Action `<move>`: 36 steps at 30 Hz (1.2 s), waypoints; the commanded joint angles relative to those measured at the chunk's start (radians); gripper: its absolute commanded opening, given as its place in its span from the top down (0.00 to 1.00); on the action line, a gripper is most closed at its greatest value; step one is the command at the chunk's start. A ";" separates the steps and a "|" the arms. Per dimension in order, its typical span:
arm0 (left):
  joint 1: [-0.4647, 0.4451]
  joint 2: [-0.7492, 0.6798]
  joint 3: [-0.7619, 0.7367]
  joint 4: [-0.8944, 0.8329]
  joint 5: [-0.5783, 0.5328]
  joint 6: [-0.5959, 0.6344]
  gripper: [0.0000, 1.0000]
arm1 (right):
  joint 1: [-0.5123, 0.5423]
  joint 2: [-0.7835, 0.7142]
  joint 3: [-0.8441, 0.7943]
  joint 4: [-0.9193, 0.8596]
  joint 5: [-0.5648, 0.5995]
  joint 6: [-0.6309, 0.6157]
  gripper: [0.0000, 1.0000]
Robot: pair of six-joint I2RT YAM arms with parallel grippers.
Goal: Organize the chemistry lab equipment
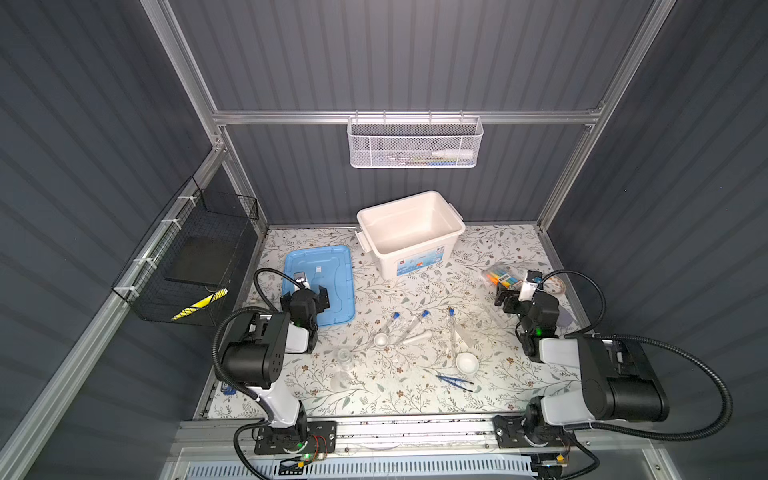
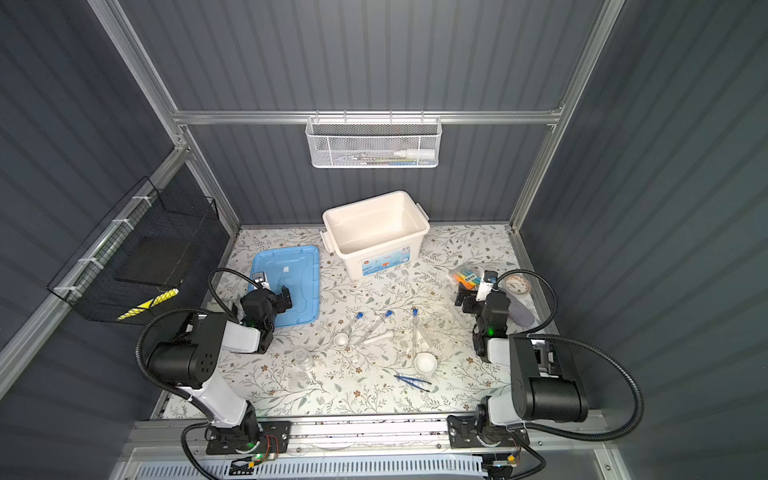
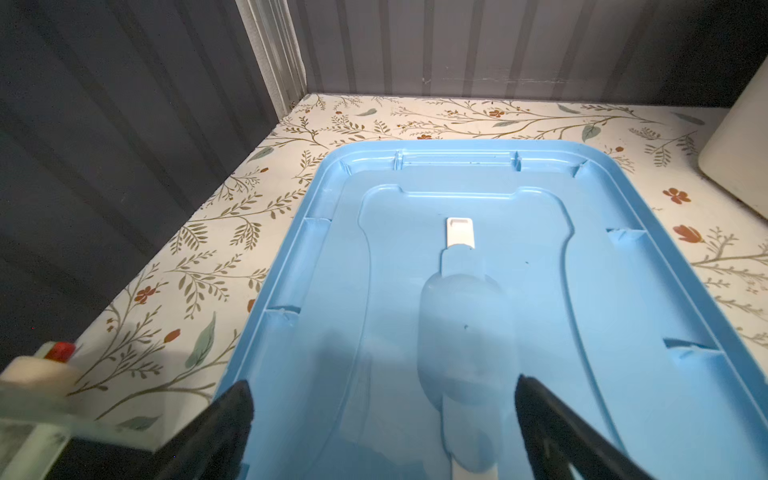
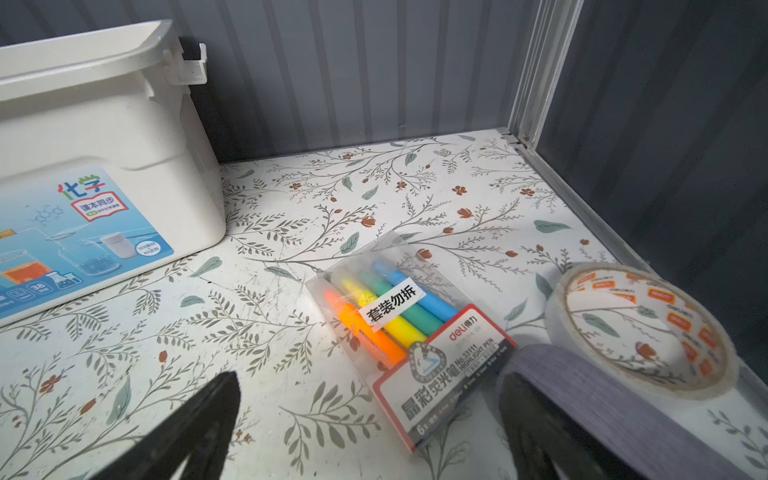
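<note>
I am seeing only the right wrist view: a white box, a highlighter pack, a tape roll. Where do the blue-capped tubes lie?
Observer: Three blue-capped tubes lie in front of the white box, caps toward it.
Operator: Is something inside the box?
Observer: No, both top views show its inside empty.
Operator: What does the left gripper do?
Observer: The left gripper hovers open over the blue lid, holding nothing.
</note>
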 commanded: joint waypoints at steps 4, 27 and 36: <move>0.000 0.007 -0.001 0.010 0.003 0.016 0.00 | -0.001 0.005 0.021 0.000 -0.002 -0.011 0.01; 0.002 -0.038 0.032 -0.078 0.007 0.013 0.00 | -0.019 -0.071 0.054 -0.119 -0.006 0.014 0.01; 0.002 -0.234 0.307 -0.686 0.005 -0.074 0.00 | -0.020 -0.322 0.256 -0.664 -0.019 0.164 0.02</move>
